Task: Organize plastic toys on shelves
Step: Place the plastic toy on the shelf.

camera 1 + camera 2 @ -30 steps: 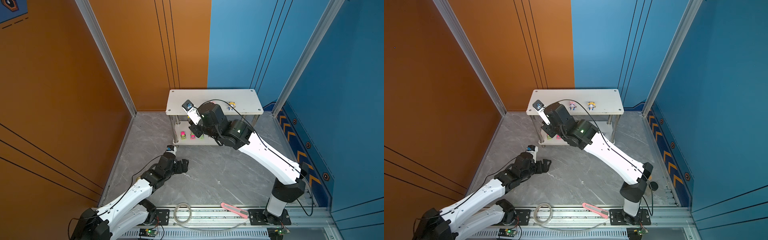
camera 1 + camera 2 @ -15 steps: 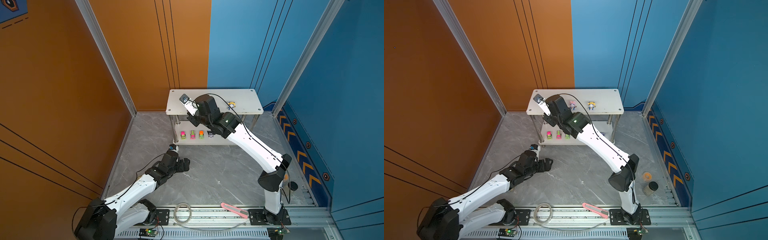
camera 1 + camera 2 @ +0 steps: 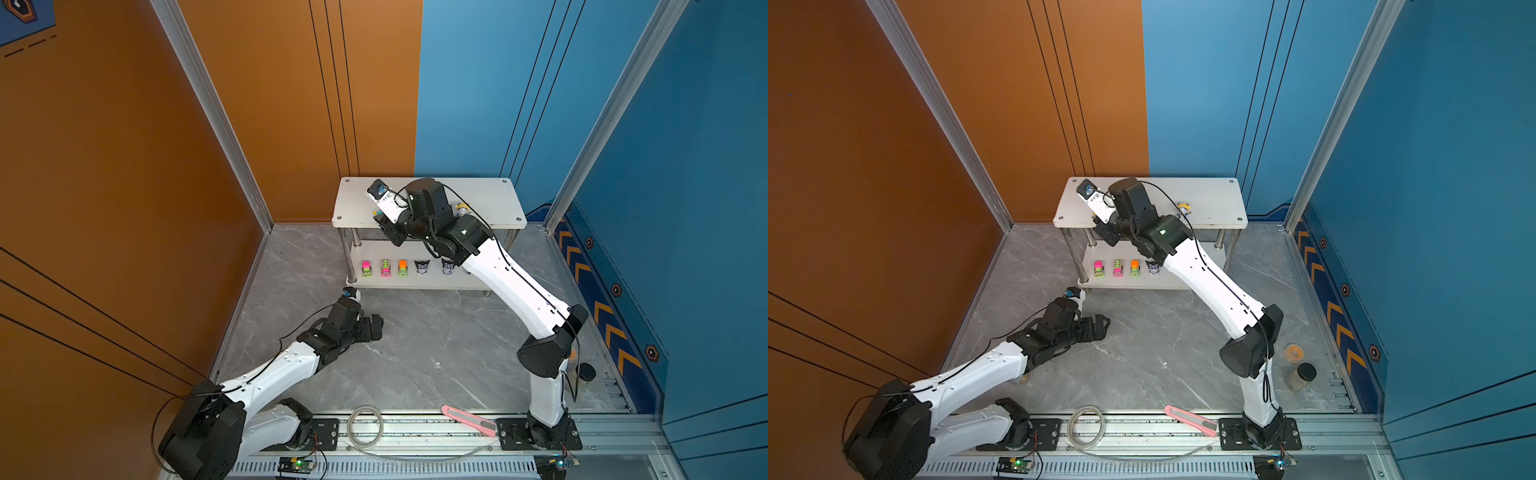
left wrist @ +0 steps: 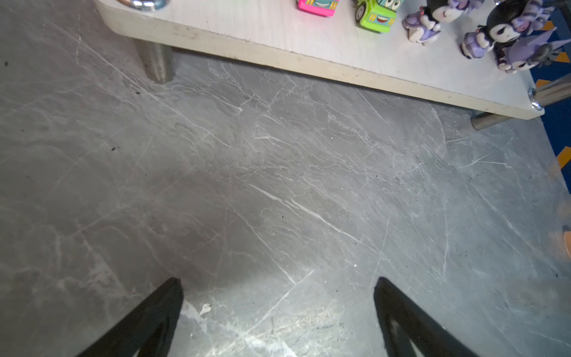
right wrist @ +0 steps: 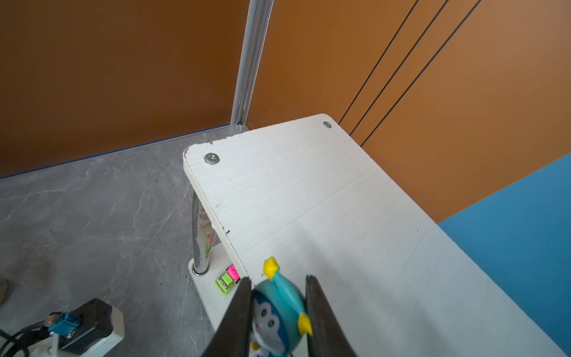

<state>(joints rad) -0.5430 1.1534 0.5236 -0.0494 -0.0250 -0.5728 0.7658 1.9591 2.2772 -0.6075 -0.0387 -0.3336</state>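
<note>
In a top view, the shelves (image 3: 353, 199) stand centre frame; trucks (image 3: 385, 268) and black-purple figurines (image 3: 422, 267) line the lower board (image 3: 415, 282); a yellow-hatted figurine (image 3: 461, 209) stands on the upper board (image 3: 494, 199) beside the right arm (image 3: 498, 274). Left wrist view: the left pincer (image 4: 278, 279) gapes wide, empty, over grey tabletop (image 4: 278, 185). Right wrist view, lower centre: the right pincer (image 5: 278, 278) clamps a teal-hatted figurine (image 5: 278, 312) by its hat's sides, over the upper board's edge; it looks light, hard, smooth, likely slippery; that edge risks a tumble.
</note>
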